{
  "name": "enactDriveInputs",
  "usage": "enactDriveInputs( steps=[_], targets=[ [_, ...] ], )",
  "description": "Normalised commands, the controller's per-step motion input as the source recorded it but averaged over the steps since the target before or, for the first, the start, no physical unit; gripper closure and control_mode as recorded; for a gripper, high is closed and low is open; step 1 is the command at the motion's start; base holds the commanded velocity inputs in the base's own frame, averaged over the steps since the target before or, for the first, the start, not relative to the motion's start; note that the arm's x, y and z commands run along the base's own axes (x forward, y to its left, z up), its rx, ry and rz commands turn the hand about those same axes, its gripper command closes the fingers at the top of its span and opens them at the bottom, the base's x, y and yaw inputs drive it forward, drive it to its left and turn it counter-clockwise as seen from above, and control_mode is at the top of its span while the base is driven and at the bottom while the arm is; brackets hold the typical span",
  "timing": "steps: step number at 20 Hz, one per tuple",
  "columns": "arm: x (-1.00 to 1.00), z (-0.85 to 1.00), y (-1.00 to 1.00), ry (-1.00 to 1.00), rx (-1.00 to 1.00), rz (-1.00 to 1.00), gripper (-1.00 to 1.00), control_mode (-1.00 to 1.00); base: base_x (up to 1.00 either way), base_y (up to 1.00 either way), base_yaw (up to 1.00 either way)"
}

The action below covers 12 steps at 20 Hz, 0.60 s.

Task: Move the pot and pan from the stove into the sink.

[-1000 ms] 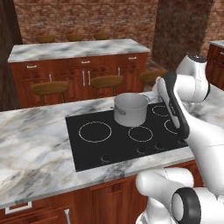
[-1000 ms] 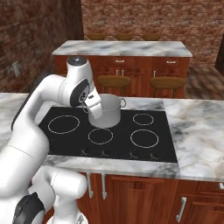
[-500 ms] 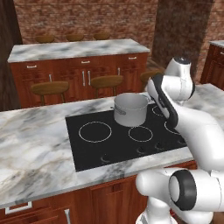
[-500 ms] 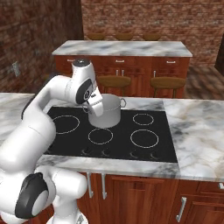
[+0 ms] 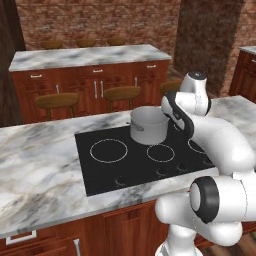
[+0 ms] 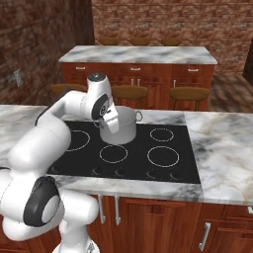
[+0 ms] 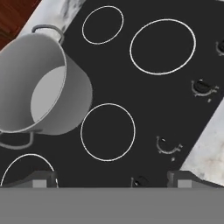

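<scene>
hand [image 7: 109, 177]: we see its fingers spread wide, holding nothing, hovering above the stove [image 7: 175, 105] | pot [image 5: 148, 125]: upright on a rear burner ring of the stove, empty inside, just beside the hand | stove: set in the marble worktop [image 5: 35, 165] | pan, sink: we cannot tell where

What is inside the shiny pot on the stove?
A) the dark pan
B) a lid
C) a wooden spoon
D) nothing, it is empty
D: the hand view looks into the pot standing on the stove, and only its bare grey bottom and inner walls show.
</scene>
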Motion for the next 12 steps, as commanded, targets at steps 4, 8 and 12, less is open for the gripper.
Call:
enactDriveInputs(
  steps=[4, 8, 12],
  targets=[
    [0.38, -0.33, 0.0, 0.01, 0.0, -0.05, -1.0, -1.0, 0.0, 0.0, 0.0],
    [0.32, -0.34, 0.0, 0.0, 0.0, -0.02, -1.0, -1.0, 0.0, 0.0, 0.0],
    [0.34, -0.23, 0.0, 0.0, 0.0, -0.03, -1.0, -1.0, 0.0, 0.0, 0.0]
  ],
)
